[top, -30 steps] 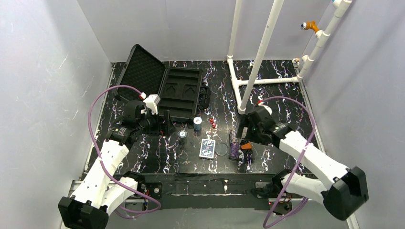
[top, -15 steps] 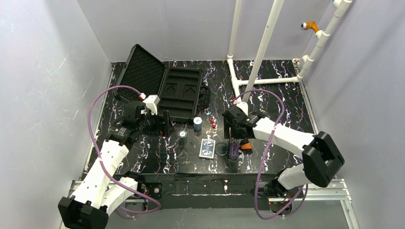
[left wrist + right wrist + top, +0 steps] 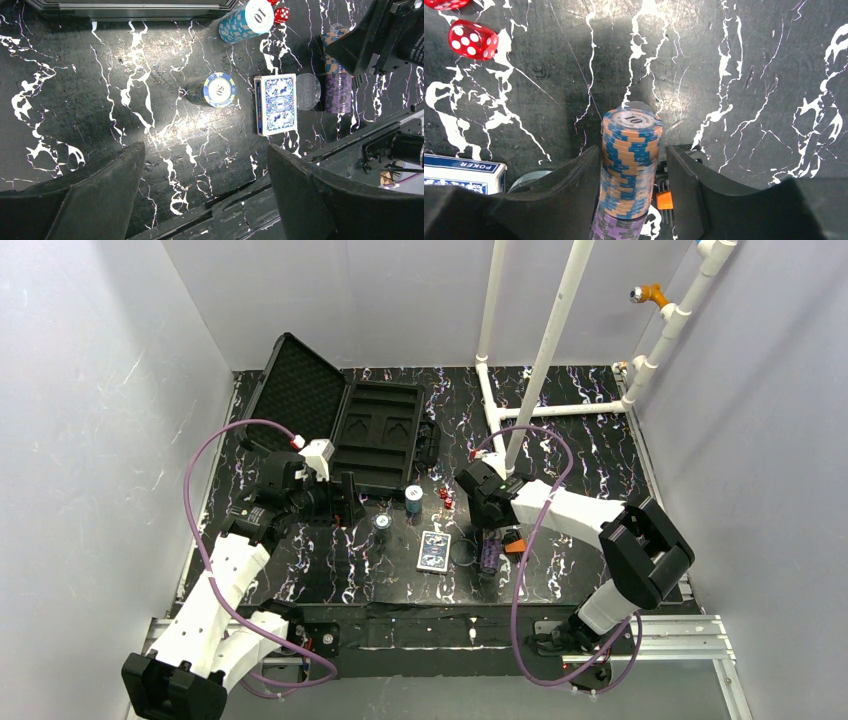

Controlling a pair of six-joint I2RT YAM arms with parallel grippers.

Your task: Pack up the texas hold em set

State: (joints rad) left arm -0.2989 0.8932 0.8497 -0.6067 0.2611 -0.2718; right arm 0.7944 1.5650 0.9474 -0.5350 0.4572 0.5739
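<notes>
The black case (image 3: 345, 420) lies open at the back left, its foam lid up and its moulded tray bare. On the table stand a teal chip roll (image 3: 413, 498) and a dark chip roll (image 3: 382, 525). Beside them lie the blue-backed card deck (image 3: 434, 551), the clear disc (image 3: 463, 552) and a long purple and orange-blue chip roll (image 3: 489, 554). My right gripper (image 3: 489, 532) is open and straddles this roll (image 3: 631, 155); one finger touches it, the other stands just apart. My left gripper (image 3: 350, 498) is open and empty in front of the case, to the left of the dark roll (image 3: 215, 90).
Red dice (image 3: 445, 497) lie behind the deck. A small orange-and-black object (image 3: 515, 545) lies right of the purple roll, beside my right fingers. White pipe frame (image 3: 520, 390) stands at the back right. Grey walls close in the table on three sides.
My right arm has swung left and folded in, and its gripper has come over the purple chip roll. My left arm has stayed almost still.
</notes>
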